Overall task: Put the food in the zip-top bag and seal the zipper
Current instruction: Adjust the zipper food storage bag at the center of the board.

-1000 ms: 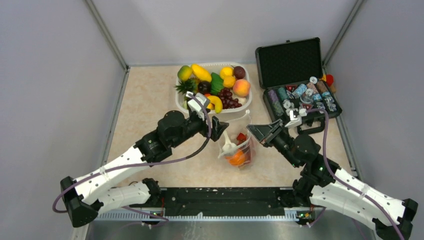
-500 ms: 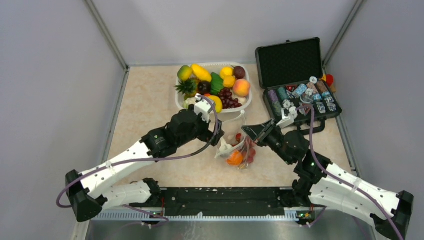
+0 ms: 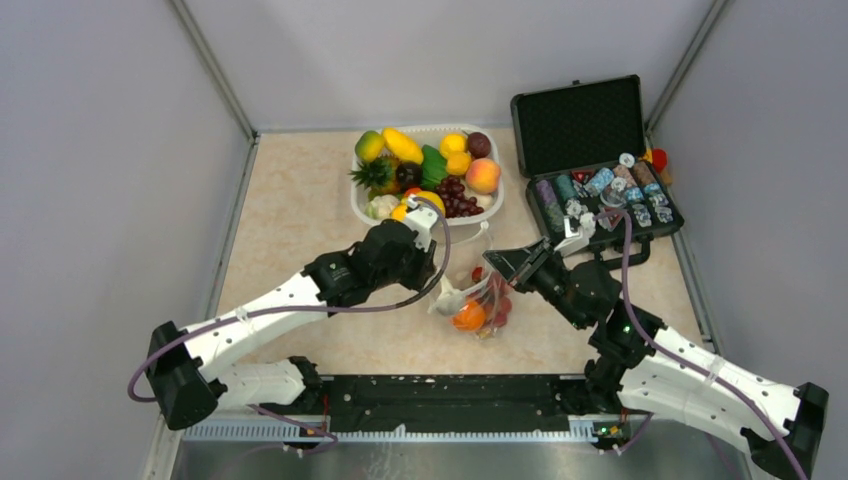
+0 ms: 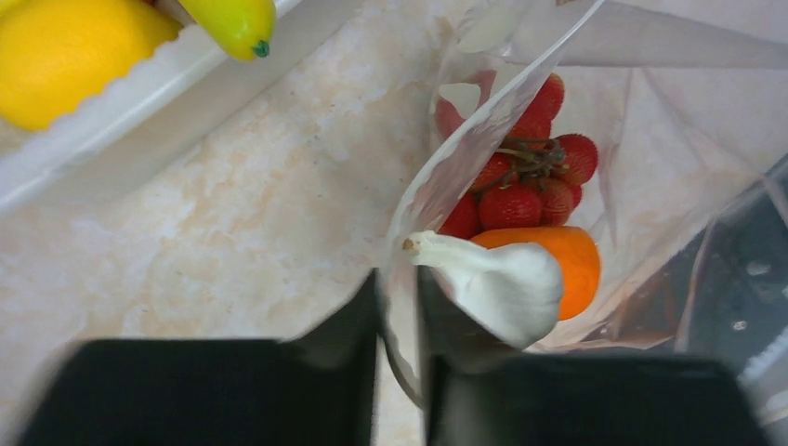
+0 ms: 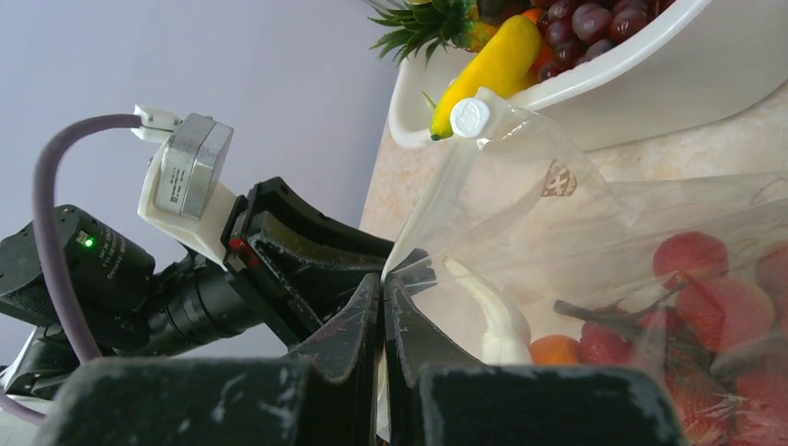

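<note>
view from above: a clear zip-top bag (image 3: pixel 480 300) sits on a pale marbled table (image 3: pixel 300 200), between two robot arms and just in front of a white tub (image 5: pixel 669 74) heaped with toy fruit. an open black case (image 3: pixel 580 125) of chips lies to the right.

the bag already holds red strawberries (image 4: pixel 520 190), an orange (image 4: pixel 569 262) and a white garlic bulb (image 4: pixel 506 288).

left wrist view: the left jaws are at the bag's left rim, not clenched. they stand a narrow gap apart and the clear film runs up through that gap. the garlic is just right of them, inside the bag.

right wrist view: the right jaws are clenched on the bag's upper edge, with the film pinched between them. above them the edge rises to the zipper's white slider (image 5: pixel 469 117), near a yellow banana (image 5: pixel 488 65) that hangs over the tub's rim.
</note>
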You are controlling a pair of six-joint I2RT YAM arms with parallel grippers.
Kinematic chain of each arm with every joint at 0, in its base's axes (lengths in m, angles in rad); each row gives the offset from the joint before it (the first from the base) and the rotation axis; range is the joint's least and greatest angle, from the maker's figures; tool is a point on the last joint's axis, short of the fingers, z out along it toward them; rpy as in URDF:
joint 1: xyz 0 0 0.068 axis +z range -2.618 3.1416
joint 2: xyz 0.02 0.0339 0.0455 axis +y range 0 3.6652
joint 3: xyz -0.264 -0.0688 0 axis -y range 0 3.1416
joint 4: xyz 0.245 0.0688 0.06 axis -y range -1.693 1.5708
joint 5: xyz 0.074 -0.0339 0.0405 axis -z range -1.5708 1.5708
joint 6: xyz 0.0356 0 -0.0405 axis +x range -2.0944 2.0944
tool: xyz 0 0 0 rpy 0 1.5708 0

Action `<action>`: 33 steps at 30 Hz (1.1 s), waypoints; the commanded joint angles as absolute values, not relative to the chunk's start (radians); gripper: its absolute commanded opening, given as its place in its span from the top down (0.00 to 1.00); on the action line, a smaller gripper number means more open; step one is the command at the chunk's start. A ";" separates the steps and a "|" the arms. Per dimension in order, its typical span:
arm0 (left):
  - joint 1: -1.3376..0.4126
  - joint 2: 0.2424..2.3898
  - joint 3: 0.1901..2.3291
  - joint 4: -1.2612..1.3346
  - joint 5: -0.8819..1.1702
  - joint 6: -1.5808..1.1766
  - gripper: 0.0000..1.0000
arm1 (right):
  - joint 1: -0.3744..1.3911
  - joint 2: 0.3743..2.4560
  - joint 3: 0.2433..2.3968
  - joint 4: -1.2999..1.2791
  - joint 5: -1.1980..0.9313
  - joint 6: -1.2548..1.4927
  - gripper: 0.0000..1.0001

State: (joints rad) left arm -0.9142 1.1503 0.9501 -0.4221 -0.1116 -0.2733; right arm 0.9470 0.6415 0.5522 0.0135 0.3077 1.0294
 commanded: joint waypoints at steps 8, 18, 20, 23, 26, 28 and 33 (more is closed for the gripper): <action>-0.916 1.105 1.056 -0.272 0.125 -0.259 1.00 | 0.951 0.553 0.600 0.107 0.251 0.891 1.00; -0.916 1.130 1.064 -0.138 0.284 -0.275 1.00 | 0.952 0.403 0.575 0.094 0.308 0.834 1.00; -0.916 1.149 1.042 -0.106 0.316 -0.298 1.00 | 0.951 0.433 0.611 -0.029 0.361 0.856 1.00; -0.916 1.186 1.023 -0.130 0.252 -0.326 1.00 | 0.951 0.523 0.662 -0.171 0.409 0.903 1.00; -0.916 1.200 1.016 -0.191 0.174 -0.336 0.99 | 0.951 0.589 0.680 -0.187 0.380 0.923 1.00; -0.916 1.192 0.999 -0.209 0.109 -0.354 0.79 | 0.951 0.609 0.663 -0.129 0.361 0.928 1.00; -0.914 1.146 0.978 -0.224 0.059 -0.325 0.30 | 0.951 0.620 0.646 -0.108 0.374 0.952 1.00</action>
State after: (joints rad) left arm -0.9134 1.2049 0.9833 -0.2333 0.1322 -0.3336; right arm 0.9470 0.6327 0.6296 -0.1501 0.3614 0.9237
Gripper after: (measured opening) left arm 0.638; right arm 0.006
